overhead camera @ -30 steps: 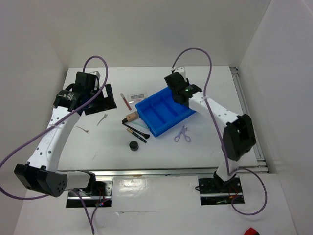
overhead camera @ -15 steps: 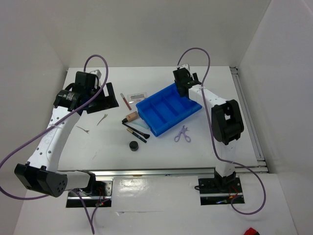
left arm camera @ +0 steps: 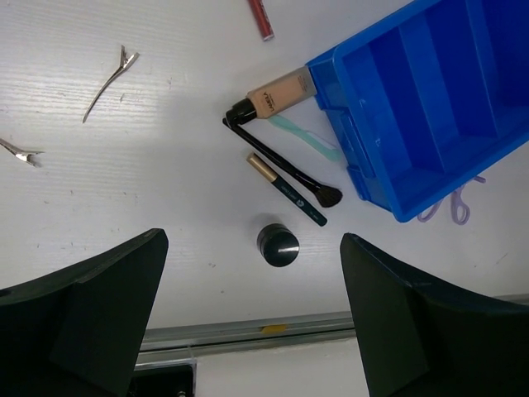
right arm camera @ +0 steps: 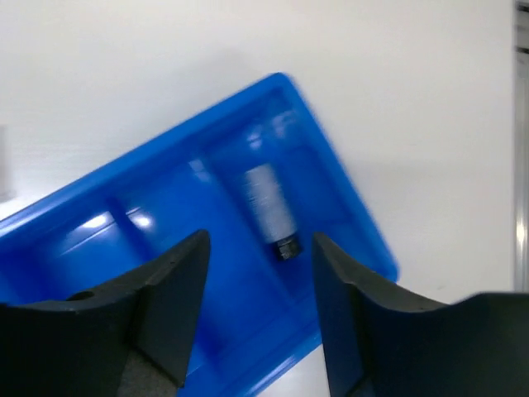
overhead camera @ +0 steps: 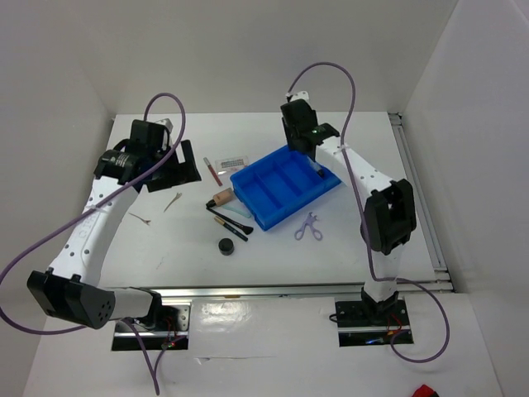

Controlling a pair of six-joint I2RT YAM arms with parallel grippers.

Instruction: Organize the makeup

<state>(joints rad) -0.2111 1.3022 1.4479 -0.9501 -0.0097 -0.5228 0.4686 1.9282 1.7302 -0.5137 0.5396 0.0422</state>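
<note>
The makeup lies left of the blue tray: a beige tube, a black brush, a pencil, a black round jar, a pink stick and two thin clips. A white card lies further back. A clear bottle lies in the tray's right-hand compartment. My right gripper hovers open above the bottle, holding nothing. My left gripper hangs wide open high over the jar, also with nothing in it.
A purple eyelash curler lies on the table just in front of the tray. A pale teal razor-like tool rests beside the tube. A metal rail runs along the table's near edge. White walls close in three sides.
My right gripper has opened wider and pulled back toward the tray's far corner. The clear bottle now lies loose in the tray. The left arm has hardly moved.
</note>
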